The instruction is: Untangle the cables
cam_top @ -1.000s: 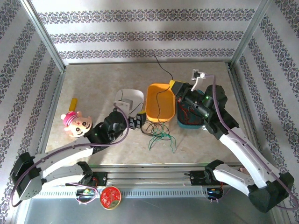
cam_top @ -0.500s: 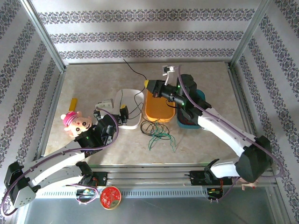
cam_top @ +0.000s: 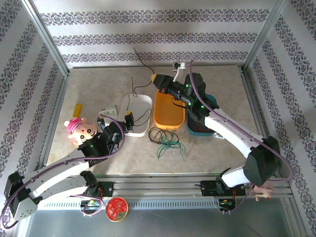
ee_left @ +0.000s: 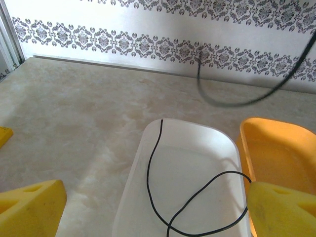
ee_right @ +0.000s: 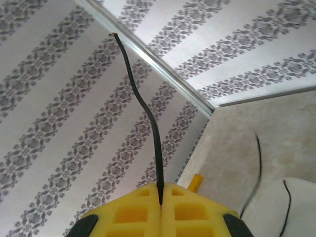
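The right gripper (ee_right: 161, 190) was clamped shut on a black cable (ee_right: 147, 116) whose free end rose straight ahead of its fingertips, while the left gripper (cam_top: 119, 113) stood wide open, a black loop (ee_left: 148, 187) lying in the white tray (ee_left: 129, 173) just ahead and the remaining cables (cam_top: 167, 139) heaped to its right.

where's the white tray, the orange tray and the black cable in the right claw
white tray (ee_left: 195, 155), left wrist view, bare floor
orange tray (cam_top: 168, 116), top external view, bare floor
black cable (ee_right: 156, 143), right wrist view, its middle stretch
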